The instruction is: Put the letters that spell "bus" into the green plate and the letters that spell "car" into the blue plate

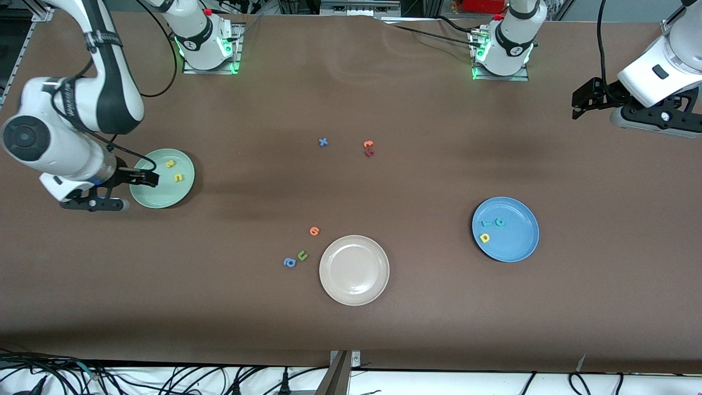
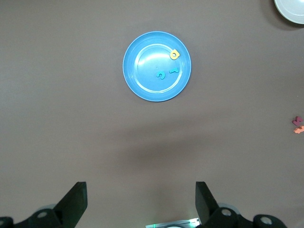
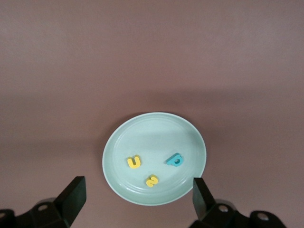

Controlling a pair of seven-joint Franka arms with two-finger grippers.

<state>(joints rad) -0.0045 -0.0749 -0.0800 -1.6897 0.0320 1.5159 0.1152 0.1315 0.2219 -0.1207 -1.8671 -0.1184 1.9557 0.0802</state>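
Note:
The green plate (image 1: 156, 195) lies toward the right arm's end of the table. In it the right wrist view shows a yellow "u" (image 3: 134, 162), a yellow "s" (image 3: 152, 181) and a teal "b" (image 3: 175, 160). My right gripper (image 1: 149, 178) hangs open and empty over that plate (image 3: 152, 137). The blue plate (image 1: 513, 247) holds a teal "r" (image 1: 486, 223), a teal "c" (image 1: 499, 221) and a yellow "a" (image 1: 484, 237). My left gripper (image 1: 577, 104) waits open, high over the left arm's end of the table. Its wrist view looks down on the blue plate (image 2: 147, 83).
A beige plate (image 1: 354, 270) lies near the front camera. Beside it are an orange letter (image 1: 314, 231), a green "u" (image 1: 302, 255) and a blue "a" (image 1: 289, 263). Farther off lie a blue "x" (image 1: 323, 142) and orange and red letters (image 1: 368, 148).

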